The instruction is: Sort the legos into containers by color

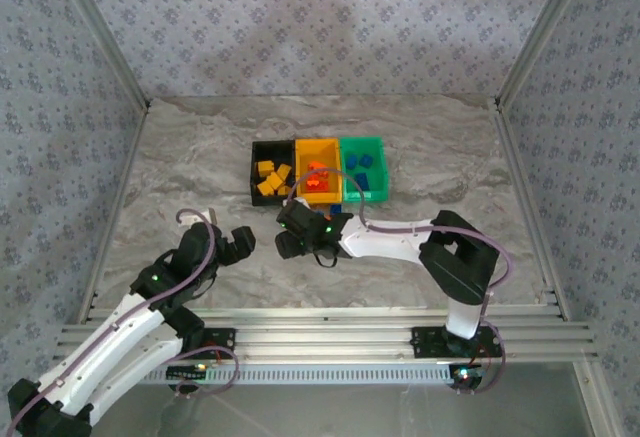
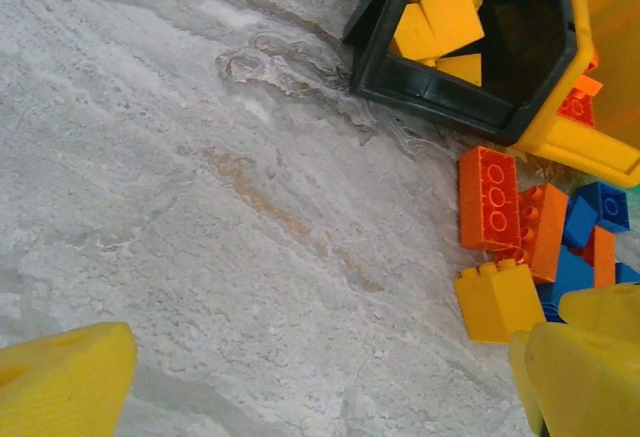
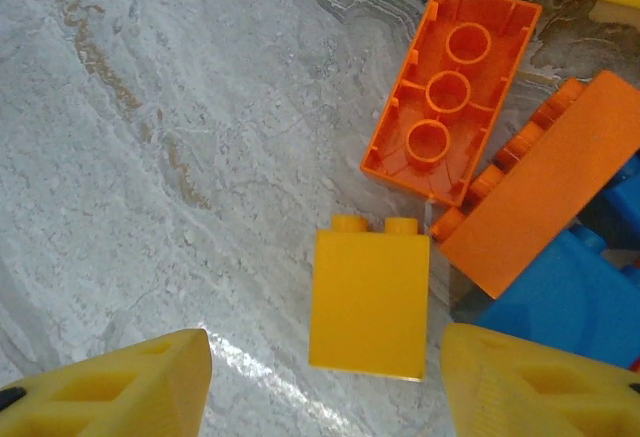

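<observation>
black bin [image 1: 270,149], yellow-orange bin [image 1: 318,148], green bin [image 1: 364,144]: joined row | yellow brick [image 3: 370,302]: on its side on worktop [image 3: 150,107] | red-orange brick [image 3: 450,92]: studs down, just beside it

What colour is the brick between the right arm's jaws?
The brick is yellow-orange; right wrist view.

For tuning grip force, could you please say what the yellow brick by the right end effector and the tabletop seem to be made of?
The yellow brick looks like hard moulded plastic, smooth and satin: crisp edges, even colour, round studs. The tabletop looks like polished grey marble or a marble-print laminate: veining and a glare patch.
</observation>
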